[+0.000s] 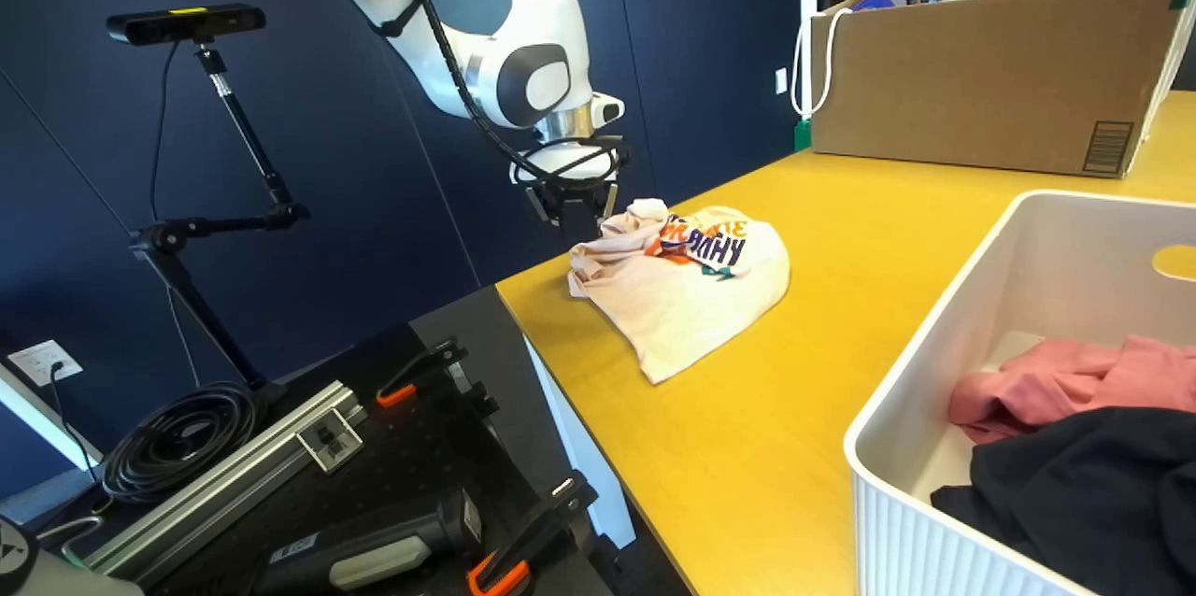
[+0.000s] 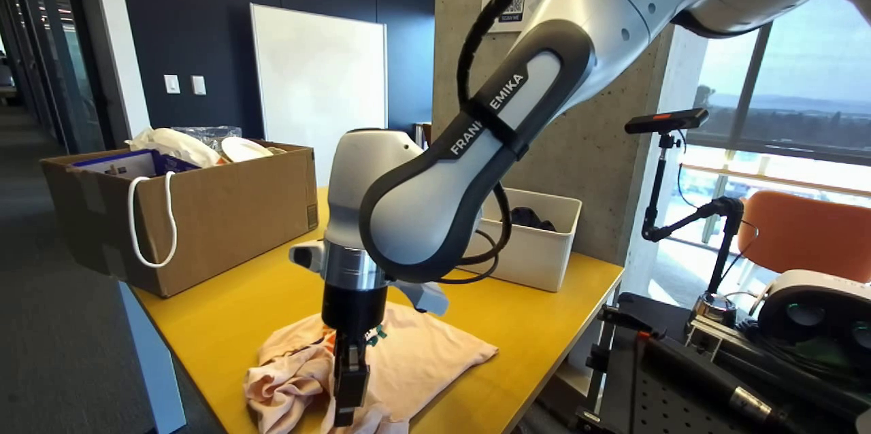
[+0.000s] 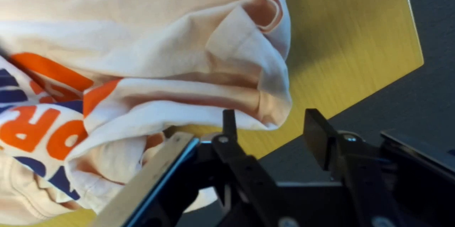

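A pale pink cloth garment with orange and navy lettering lies crumpled on the yellow table; the garment shows in both exterior views [image 1: 691, 316] [image 2: 429, 352] and in the wrist view [image 3: 149, 45]. My gripper [image 3: 271, 116] is open with nothing between its fingers. It points down at the garment's bunched end, near the table corner. In the wrist view one finger overlaps the garment's folded edge, and the other is over the table edge. I cannot tell whether a finger touches the cloth. The gripper also shows in both exterior views [image 1: 581, 215] [image 2: 348, 393].
The yellow table [image 1: 822, 232] ends close by the gripper. A white bin [image 1: 902, 531] holds a pink cloth [image 1: 1074, 381] and a dark cloth [image 1: 1093, 493]. A full cardboard box [image 2: 238, 230] stands on the table. A black cart [image 2: 667, 386] with a camera stand [image 2: 656, 182] is beside it.
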Controlling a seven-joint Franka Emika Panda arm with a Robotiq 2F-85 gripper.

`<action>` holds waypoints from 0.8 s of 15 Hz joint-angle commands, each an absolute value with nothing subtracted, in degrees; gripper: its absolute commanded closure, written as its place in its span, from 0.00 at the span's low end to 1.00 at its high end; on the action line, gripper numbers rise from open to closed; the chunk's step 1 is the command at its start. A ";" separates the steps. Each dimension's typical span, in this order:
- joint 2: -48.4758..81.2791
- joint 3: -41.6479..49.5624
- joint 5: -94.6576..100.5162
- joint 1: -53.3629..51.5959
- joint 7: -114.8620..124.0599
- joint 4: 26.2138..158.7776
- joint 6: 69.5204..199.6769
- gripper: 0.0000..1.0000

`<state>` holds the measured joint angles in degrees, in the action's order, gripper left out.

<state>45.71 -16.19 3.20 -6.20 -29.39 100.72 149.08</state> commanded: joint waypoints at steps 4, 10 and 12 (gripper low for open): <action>32.67 -8.54 8.47 -6.78 -18.89 117.28 150.36 0.00; 32.95 -5.95 10.02 -3.81 -20.18 120.98 156.85 0.00; 34.76 -4.30 11.05 -3.79 -19.29 120.35 158.03 0.00</action>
<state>33.17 -6.19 8.54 -3.68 -20.98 120.26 155.35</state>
